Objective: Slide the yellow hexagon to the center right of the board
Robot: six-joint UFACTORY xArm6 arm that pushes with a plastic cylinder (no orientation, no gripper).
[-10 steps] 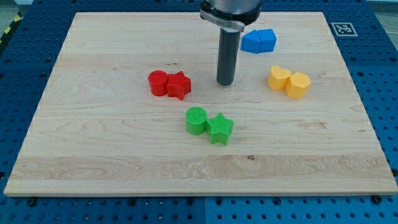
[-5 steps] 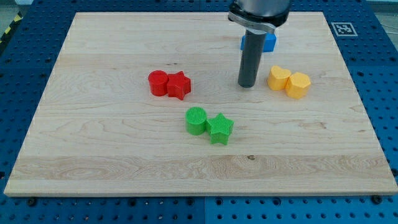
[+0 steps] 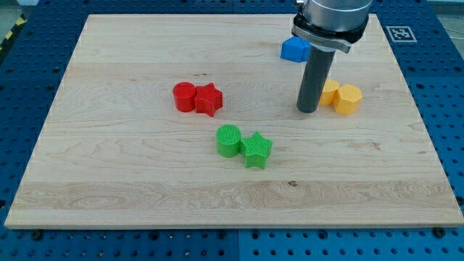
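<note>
My tip [image 3: 307, 111], a bare rod with no jaws to open or close, is resting on the board [image 3: 130, 167], just left of the yellow pair. The yellow hexagon [image 3: 349, 99] is sitting at the view's right, touching a partly hidden yellow block [image 3: 330, 92].

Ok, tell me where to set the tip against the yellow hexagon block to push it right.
Press on the yellow hexagon block's left-facing side, coming from the view's left. The yellow heart-shaped block touches that side, and my tip sits just left of it, so both would likely move together.
</note>
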